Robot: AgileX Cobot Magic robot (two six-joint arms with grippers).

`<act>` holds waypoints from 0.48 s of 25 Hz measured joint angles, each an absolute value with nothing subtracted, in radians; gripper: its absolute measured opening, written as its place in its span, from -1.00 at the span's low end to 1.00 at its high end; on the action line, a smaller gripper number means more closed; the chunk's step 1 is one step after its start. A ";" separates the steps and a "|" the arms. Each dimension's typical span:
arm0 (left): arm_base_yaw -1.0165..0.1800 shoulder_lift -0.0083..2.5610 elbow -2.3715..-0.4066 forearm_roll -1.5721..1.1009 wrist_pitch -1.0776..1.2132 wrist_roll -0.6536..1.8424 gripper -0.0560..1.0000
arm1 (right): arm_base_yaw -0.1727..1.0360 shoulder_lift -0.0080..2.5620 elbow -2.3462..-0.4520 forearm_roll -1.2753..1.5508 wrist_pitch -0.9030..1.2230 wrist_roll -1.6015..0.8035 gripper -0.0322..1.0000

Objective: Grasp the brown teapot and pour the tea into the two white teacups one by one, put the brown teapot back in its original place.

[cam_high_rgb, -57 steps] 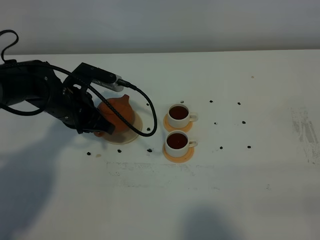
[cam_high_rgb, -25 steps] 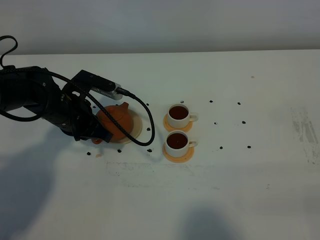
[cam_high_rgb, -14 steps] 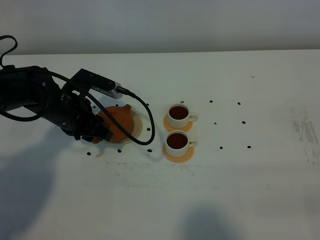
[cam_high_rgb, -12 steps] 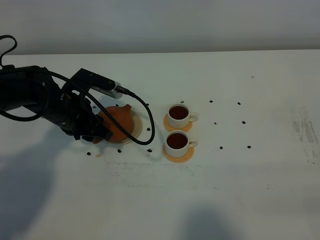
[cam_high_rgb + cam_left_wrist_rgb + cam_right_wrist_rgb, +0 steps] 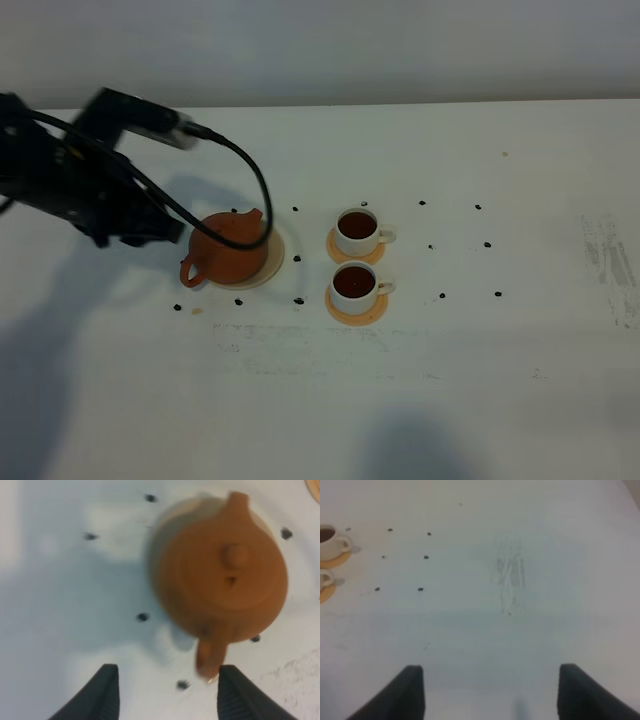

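Your left gripper (image 5: 164,692) has its fingers (image 5: 102,692) spread apart with nothing between them; the teapot (image 5: 222,577) sits just beyond their tips on its saucer (image 5: 272,262), handle toward them. Your right gripper (image 5: 490,692) is likewise wide apart and empty over bare table (image 5: 520,630), the two teacups (image 5: 357,230) (image 5: 354,284) well off to one side on orange coasters (image 5: 356,308), both full of dark tea.

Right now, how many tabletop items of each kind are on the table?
Brown teapot: 1
Beige saucer: 1
White teacups: 2
Orange coasters: 2
Total: 6
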State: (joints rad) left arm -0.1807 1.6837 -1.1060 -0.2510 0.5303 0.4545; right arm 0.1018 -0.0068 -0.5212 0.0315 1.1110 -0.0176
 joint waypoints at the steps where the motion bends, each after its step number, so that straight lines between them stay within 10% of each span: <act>1: -0.163 1.649 -1.106 -0.244 0.557 0.441 -0.08 | 0.102 -0.007 -0.521 0.031 1.111 -0.018 0.12; 12: 0.029 1.224 -1.099 -0.206 1.004 0.300 -0.08 | 0.102 -0.007 -0.521 0.031 1.111 -0.018 0.12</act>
State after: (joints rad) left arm 0.0288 1.2239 -1.0993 -0.2059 1.0043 0.3001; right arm 0.1018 -0.0068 -0.5212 0.0315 1.1110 -0.0176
